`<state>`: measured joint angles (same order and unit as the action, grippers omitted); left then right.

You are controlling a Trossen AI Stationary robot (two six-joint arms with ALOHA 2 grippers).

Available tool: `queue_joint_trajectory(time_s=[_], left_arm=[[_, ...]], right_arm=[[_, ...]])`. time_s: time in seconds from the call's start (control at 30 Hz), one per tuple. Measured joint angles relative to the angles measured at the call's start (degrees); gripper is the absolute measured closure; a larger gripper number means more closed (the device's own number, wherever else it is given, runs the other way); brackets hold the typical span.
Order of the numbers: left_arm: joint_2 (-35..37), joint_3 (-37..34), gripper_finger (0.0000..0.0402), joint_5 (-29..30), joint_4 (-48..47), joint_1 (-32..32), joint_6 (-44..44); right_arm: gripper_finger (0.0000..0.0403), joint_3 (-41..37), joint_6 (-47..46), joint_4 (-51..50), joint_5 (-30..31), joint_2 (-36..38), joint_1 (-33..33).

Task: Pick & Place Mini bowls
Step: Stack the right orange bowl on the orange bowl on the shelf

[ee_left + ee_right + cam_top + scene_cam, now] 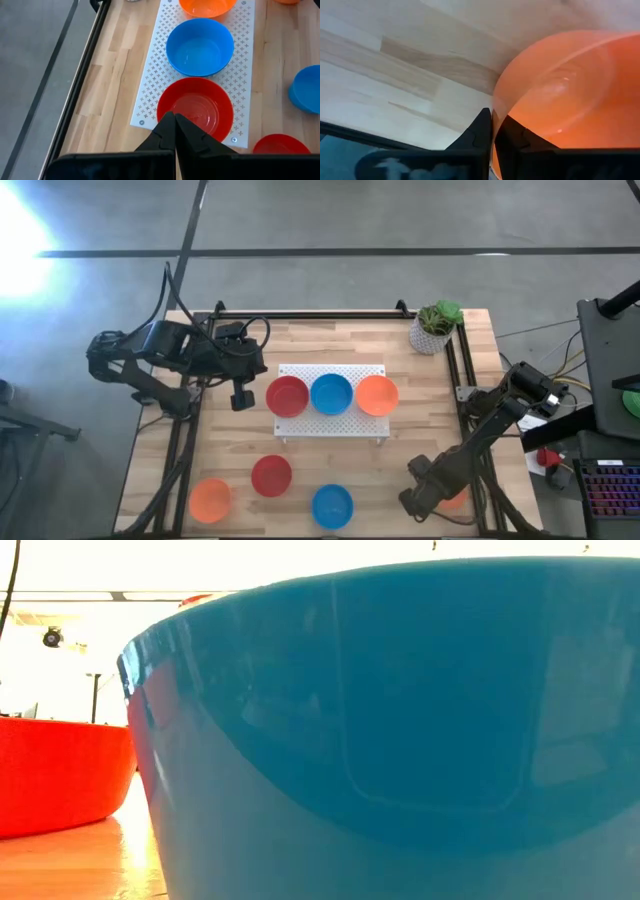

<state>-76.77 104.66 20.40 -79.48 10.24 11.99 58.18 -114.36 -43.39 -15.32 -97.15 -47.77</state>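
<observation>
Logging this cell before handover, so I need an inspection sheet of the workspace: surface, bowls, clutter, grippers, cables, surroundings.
Surface: wooden table, with a white perforated board at its middle.
Job's things: red bowl, blue bowl and orange bowl in a row on the board; orange bowl, red bowl and blue bowl on the wood near the front edge; another orange bowl at the right gripper.
Clutter: potted plant at the far right corner.
Grippers: left gripper shut, empty, above the board's red bowl; right gripper shut on the orange bowl's rim, front right.
Cables: black cables behind the left arm.
Surroundings: grey floor; keyboard at right.
</observation>
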Motion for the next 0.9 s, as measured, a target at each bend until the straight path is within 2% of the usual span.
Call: queue_joint_trajectory(time_s=[0.4,0.6,0.9], left_arm=[[0.0,0.0,0.0402,0.0,0.3,0.0,-0.1],[0.0,0.0,0.0402,0.0,0.2,0.0,-0.1],[0.0,0.0,0.0402,0.0,0.2,0.1,-0.1]], right_arm=[[0.0394,3.5,1.7,-20.7,1.2,12.2,0.1],[0.0394,7.6,3.7,-26.0,6.0,16.1,1.1],[0.0394,20.1,9.2,-41.4,14.7,16.8,3.6]])
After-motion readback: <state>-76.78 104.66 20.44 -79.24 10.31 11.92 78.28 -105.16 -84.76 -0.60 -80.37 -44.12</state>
